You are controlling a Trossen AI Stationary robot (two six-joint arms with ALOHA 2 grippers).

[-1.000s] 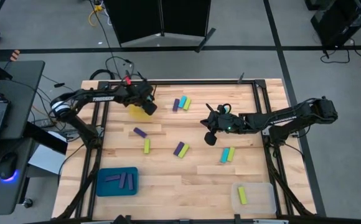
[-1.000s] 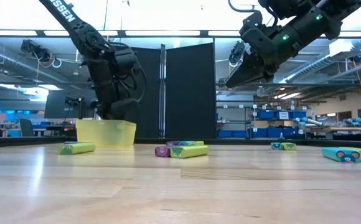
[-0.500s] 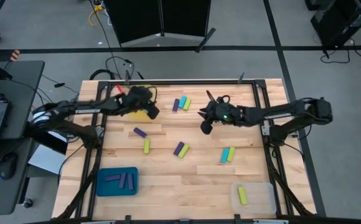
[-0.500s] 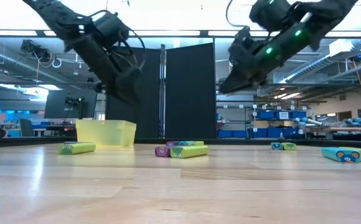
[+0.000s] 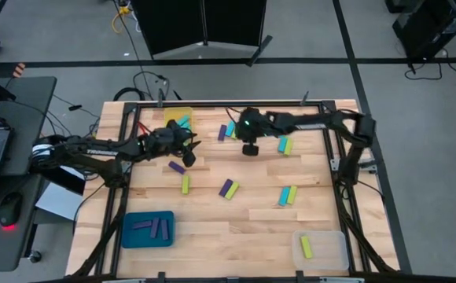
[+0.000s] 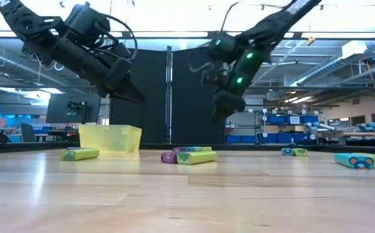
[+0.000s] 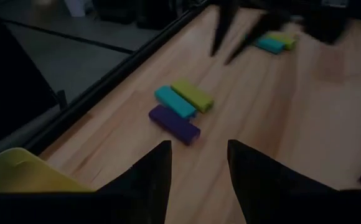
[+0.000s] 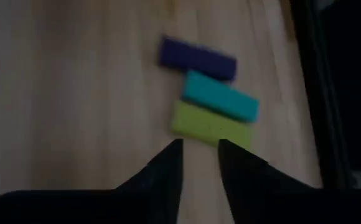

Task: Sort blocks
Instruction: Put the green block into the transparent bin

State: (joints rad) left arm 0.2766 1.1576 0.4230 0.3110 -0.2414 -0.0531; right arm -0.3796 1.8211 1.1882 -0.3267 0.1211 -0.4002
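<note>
My left gripper (image 5: 190,147) hangs open and empty above the table, just near-side of the yellow tray (image 5: 173,115), which holds a cyan block (image 5: 183,123). My right gripper (image 5: 249,148) is open and empty, raised (image 6: 222,107) beside a row of three touching blocks, purple, cyan and yellow-green (image 8: 208,93), lying flat near the far edge (image 5: 227,130). The same row shows ahead of my left fingers (image 7: 180,109). More blocks lie flat: a cyan and green pair (image 5: 284,145), a purple one (image 5: 177,167), a green one (image 5: 185,185), a purple and green pair (image 5: 228,189) and a cyan and green pair (image 5: 287,195).
A blue tray (image 5: 130,233) with purple blocks stands at the near left. A clear tray (image 5: 330,250) with one yellow-green block stands at the near right. The table's dark frame rail (image 5: 236,102) runs along the far edge, close behind the row of three.
My right gripper has swung from the table's middle right toward the far left, ending beside the row of three blocks. My left gripper has risen from down at the yellow tray and drawn a little toward the near edge. No block on the table has moved.
</note>
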